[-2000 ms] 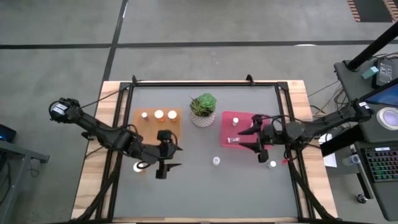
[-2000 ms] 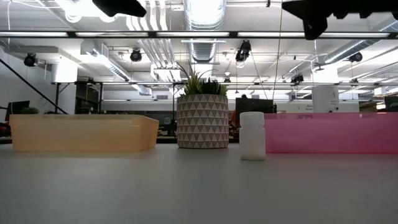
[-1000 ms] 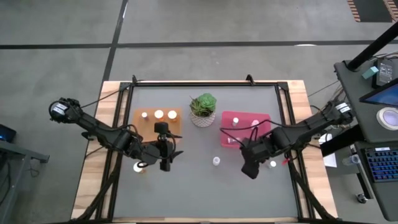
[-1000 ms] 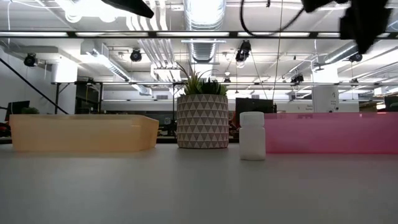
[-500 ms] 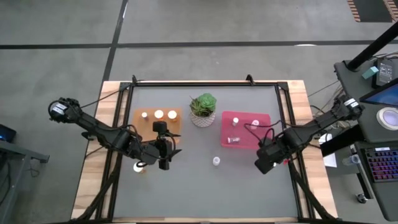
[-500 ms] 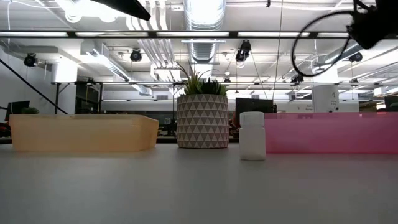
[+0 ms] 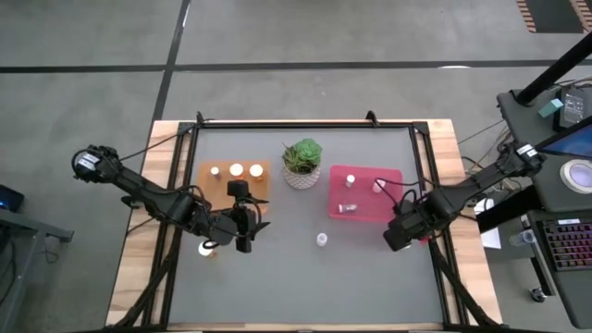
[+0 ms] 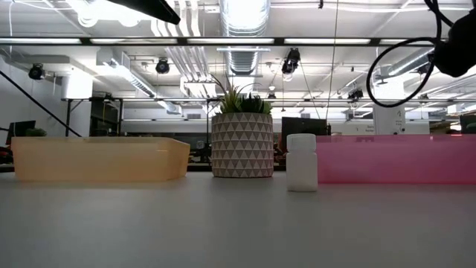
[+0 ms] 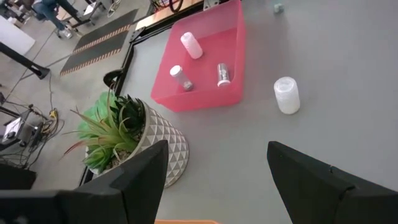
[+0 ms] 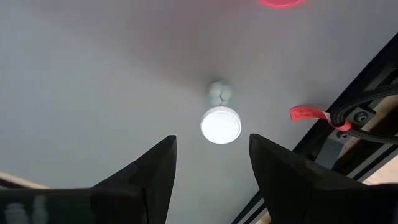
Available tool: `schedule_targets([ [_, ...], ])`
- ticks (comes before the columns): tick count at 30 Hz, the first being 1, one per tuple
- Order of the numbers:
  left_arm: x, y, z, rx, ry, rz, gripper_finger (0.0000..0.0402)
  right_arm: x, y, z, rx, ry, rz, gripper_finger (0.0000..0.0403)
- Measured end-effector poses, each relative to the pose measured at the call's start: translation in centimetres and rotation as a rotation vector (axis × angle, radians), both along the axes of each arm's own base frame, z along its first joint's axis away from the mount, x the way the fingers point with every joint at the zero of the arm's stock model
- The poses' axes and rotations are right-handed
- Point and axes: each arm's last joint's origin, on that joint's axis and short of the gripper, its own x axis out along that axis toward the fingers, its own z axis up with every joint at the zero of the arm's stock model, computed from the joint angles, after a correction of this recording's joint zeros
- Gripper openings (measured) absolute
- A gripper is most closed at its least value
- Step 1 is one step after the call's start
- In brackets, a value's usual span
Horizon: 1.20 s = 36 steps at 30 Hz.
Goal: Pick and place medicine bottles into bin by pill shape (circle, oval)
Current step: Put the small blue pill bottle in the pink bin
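My right gripper [image 10: 211, 146] is open and points down over a white-capped bottle [image 10: 221, 124] that stands on the table near its right edge. The fingers are above the bottle and touch nothing. In the high view the right gripper [image 7: 400, 231] hides that bottle. My left gripper [image 7: 242, 227] is open and empty, just in front of the orange tray [image 7: 209, 188], which holds three bottles. The pink tray [image 7: 363, 215] also holds bottles. One white bottle [image 7: 321, 240] stands on the table's middle. Another bottle [image 7: 204, 247] stands beside my left arm.
A green plant in a white patterned pot [image 7: 302, 162] stands between the two trays. The table's black frame and a red tag [image 10: 308, 114] lie close to the right bottle. Grey table surface stretches in front of both grippers.
My right gripper has gone toward the table's right edge, from over the pink tray to above the bottle near the frame, and has turned to point down at it. It has stayed open.
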Motion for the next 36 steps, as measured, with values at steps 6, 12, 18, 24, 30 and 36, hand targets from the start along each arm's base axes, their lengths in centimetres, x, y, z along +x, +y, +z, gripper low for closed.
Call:
schedule_targets([
  [6, 0.0, 0.0, 0.0, 0.0, 0.0, 0.0, 0.0258, 0.6, 0.3, -0.8, -0.025, 0.048, 0.006, 0.0194],
  [12, 0.0, 0.0, 0.0, 0.0, 0.0, 0.0, 0.0258, 0.8, 0.6, -1.4, -0.044, 0.08, 0.031, 0.0194],
  [18, 0.0, 0.0, 0.0, 0.0, 0.0, 0.0, 0.0258, 1.0, 1.2, -2.1, -0.066, 0.118, 0.063, 0.0194],
  [24, 0.0, 0.0, 0.0, 0.0, 0.0, 0.0, 0.0258, 1.2, 1.8, -2.8, -0.086, 0.152, 0.09, 0.0194],
  [30, 0.0, 0.0, 0.0, 0.0, 0.001, -0.001, 0.0258, 1.4, 2.1, -3.4, -0.1, 0.173, 0.109, 0.0194],
  [36, 0.0, 0.0, 0.0, 0.0, 0.001, -0.001, 0.0258, 1.7, 2.3, -3.8, -0.107, 0.185, 0.13, 0.018],
])
